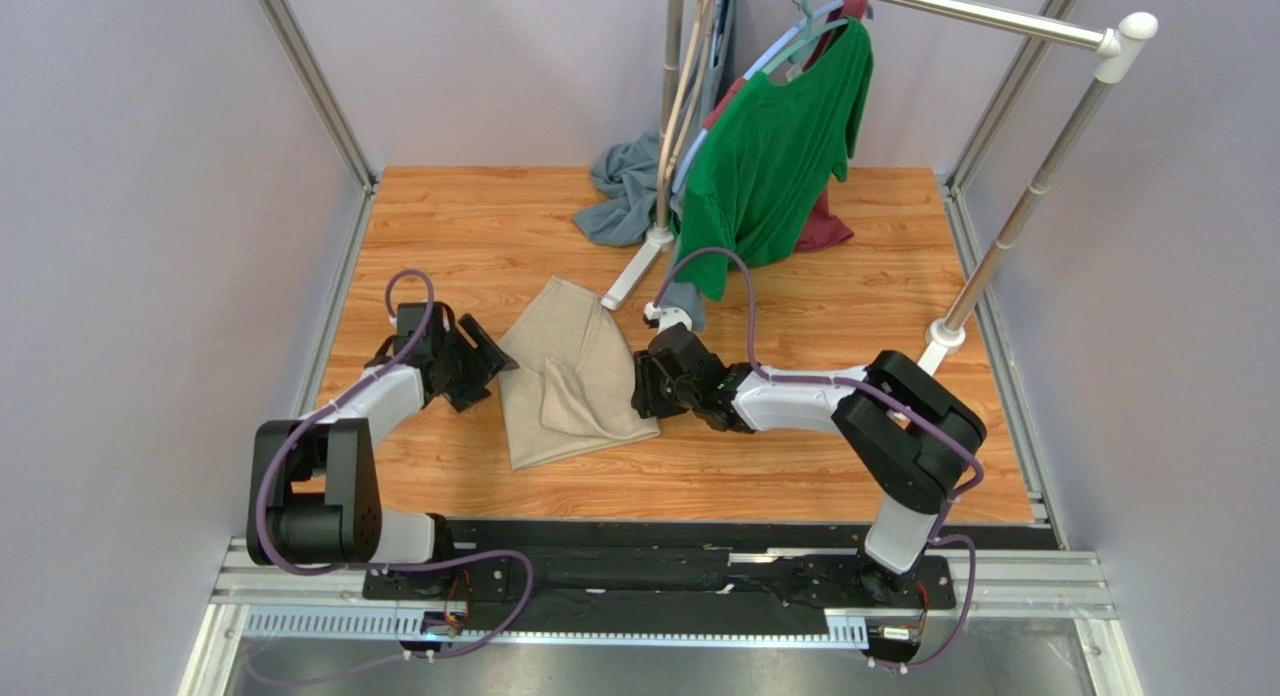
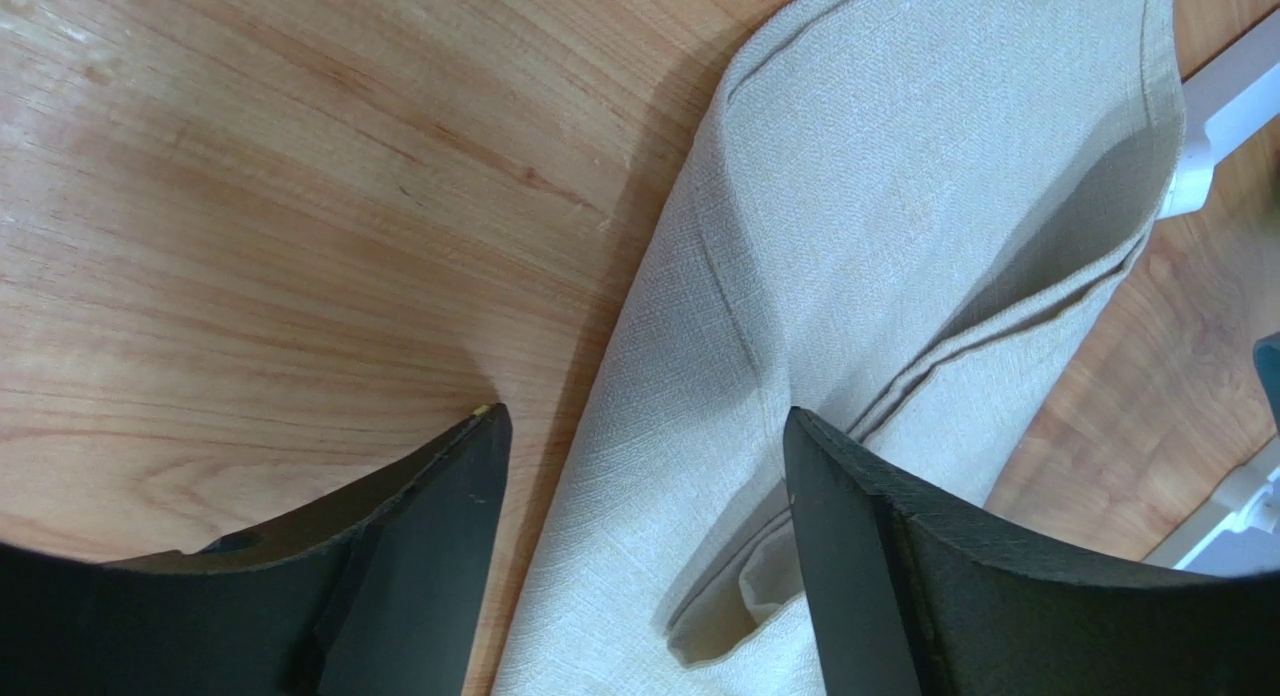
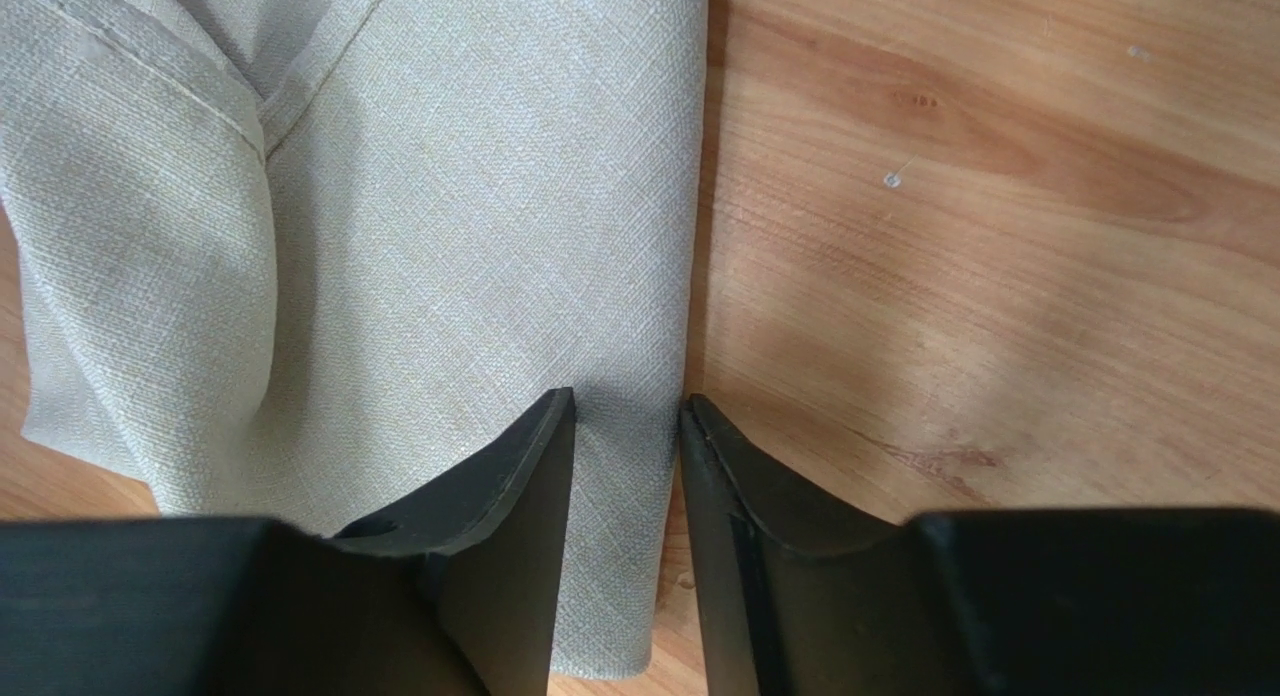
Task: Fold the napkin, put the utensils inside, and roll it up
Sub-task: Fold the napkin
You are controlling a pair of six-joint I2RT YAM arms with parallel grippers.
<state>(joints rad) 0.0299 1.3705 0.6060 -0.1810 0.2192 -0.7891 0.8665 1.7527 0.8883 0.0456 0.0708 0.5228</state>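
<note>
The beige napkin (image 1: 571, 374) lies folded on the wooden table between my two grippers. It also shows in the left wrist view (image 2: 902, 201) and the right wrist view (image 3: 451, 201), with hemmed layers showing. My left gripper (image 1: 484, 359) is wide open at the napkin's left edge (image 2: 646, 426): one finger is over bare wood, the other over cloth. My right gripper (image 1: 649, 381) is at the napkin's right folded edge (image 3: 624, 411). Its jaws stand a narrow gap apart, straddling the flat edge without pinching it. The fork is not in view.
A green shirt (image 1: 774, 149) hangs on a clothes rack at the back, with a maroon cloth behind it and a grey-blue cloth (image 1: 624, 186) at the rack's foot. The rack's white feet (image 1: 631, 269) reach close to the napkin's far corner. A slanted rack pole (image 1: 1022, 224) stands at the right.
</note>
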